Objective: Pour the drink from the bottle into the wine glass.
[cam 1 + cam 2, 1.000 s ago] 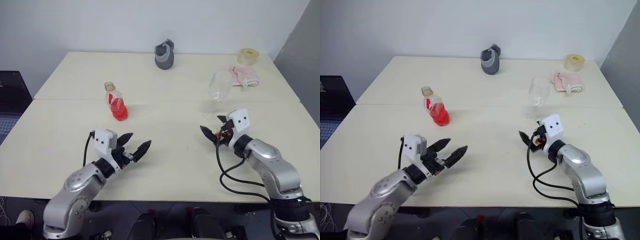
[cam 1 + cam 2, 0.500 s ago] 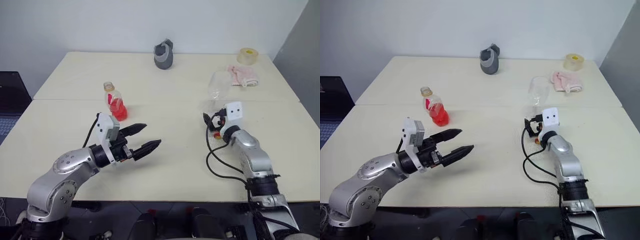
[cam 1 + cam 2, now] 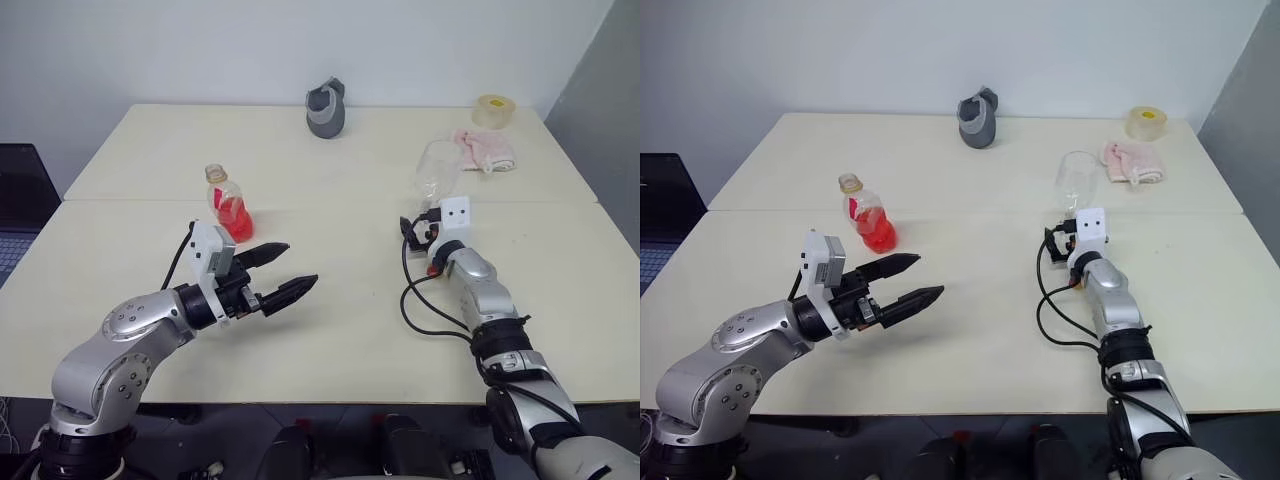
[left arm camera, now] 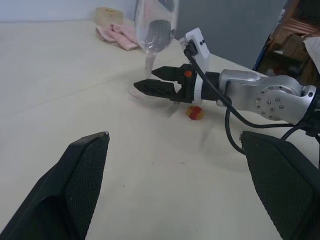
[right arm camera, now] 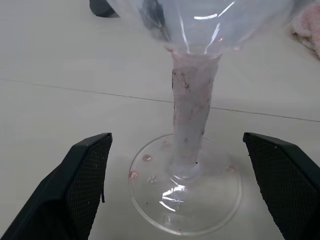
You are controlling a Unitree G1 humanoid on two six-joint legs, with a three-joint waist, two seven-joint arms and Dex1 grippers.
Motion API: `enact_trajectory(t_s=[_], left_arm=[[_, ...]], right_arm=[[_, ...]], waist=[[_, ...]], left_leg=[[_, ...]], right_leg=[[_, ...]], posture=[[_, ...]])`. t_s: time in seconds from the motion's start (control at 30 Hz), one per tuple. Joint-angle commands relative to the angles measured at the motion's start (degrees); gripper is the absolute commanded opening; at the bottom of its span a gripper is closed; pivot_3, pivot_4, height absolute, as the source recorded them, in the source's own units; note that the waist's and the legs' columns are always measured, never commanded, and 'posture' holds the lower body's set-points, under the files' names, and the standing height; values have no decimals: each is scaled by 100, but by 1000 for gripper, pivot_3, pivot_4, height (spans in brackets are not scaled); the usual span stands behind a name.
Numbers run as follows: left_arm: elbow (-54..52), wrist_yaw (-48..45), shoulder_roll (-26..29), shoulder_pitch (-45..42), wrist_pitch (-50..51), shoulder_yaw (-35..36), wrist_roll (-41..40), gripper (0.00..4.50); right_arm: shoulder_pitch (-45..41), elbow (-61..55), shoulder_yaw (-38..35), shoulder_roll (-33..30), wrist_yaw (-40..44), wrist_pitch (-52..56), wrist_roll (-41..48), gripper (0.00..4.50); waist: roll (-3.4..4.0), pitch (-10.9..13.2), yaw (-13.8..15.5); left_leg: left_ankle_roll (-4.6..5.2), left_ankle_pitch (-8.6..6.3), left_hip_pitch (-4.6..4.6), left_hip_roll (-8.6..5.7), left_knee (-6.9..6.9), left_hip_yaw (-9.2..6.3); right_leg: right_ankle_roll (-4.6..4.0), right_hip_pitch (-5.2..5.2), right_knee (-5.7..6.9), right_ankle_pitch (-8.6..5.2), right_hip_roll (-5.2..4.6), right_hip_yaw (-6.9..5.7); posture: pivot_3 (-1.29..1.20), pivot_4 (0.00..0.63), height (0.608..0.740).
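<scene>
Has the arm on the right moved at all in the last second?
Yes. The right gripper has travelled forward across the table toward the wine glass, and now sits open at its stem; a second ago it was well short of the glass.

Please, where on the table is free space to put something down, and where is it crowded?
Free: the table's far left corner, behind the bottle; the near middle, between the left claw and the right claw. Crowded: the far right, with the wine glass, pink cloth and tape roll.
</scene>
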Motion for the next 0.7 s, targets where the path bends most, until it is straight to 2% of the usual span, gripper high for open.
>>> enact_trajectory(t_s=[0.03, 0.1, 0.4, 0.43, 0.57, 0.7], left_arm=[[-78, -36, 5, -70, -133, 78, 13, 4500], [-63, -48, 2, -62, -157, 64, 33, 4500], [-20, -122, 6, 21, -264, 51, 111, 4500], [-7, -131, 5, 31, -278, 55, 124, 4500], [-8, -59, -26, 247, -347, 146, 242, 4500], [-274, 215, -106, 1103, -486, 514, 397, 4500]], right_arm=[[-362, 331, -138, 36, 15, -380, -3, 4100], [-480, 575, -165, 49, 22, -522, -4, 3557], [-541, 821, -245, 24, 161, -765, 5, 248], [-538, 802, -264, 32, 210, -754, 36, 97], [-472, 444, -140, 112, 555, -667, 71, 102], [-285, -587, 465, 301, 1189, -166, 20, 102]], waist=[[0, 0, -12], [0, 0, -16], [1, 0, -32], [1, 1, -36], [4, 2, -48], [10, 6, -124]], left_leg=[[0, 0, 0, 0, 0, 0], [0, 0, 0, 0, 0, -1], [0, 0, 0, 0, 0, -1], [0, 0, 0, 1, 0, -1], [1, 0, 0, 2, -1, 0], [1, -1, -2, 8, -5, -4]], right_leg=[[0, 0, 0, 0, 0, 0], [0, 0, 1, 0, 0, 0], [0, 0, 1, 0, 0, 0], [0, 0, 1, 0, 0, 0], [0, -2, 2, 0, 1, 0], [0, -11, 3, 0, 1, 11]], posture=[[0, 150, 740], [0, 150, 740], [0, 150, 740], [0, 150, 740], [0, 150, 740], [0, 150, 740]])
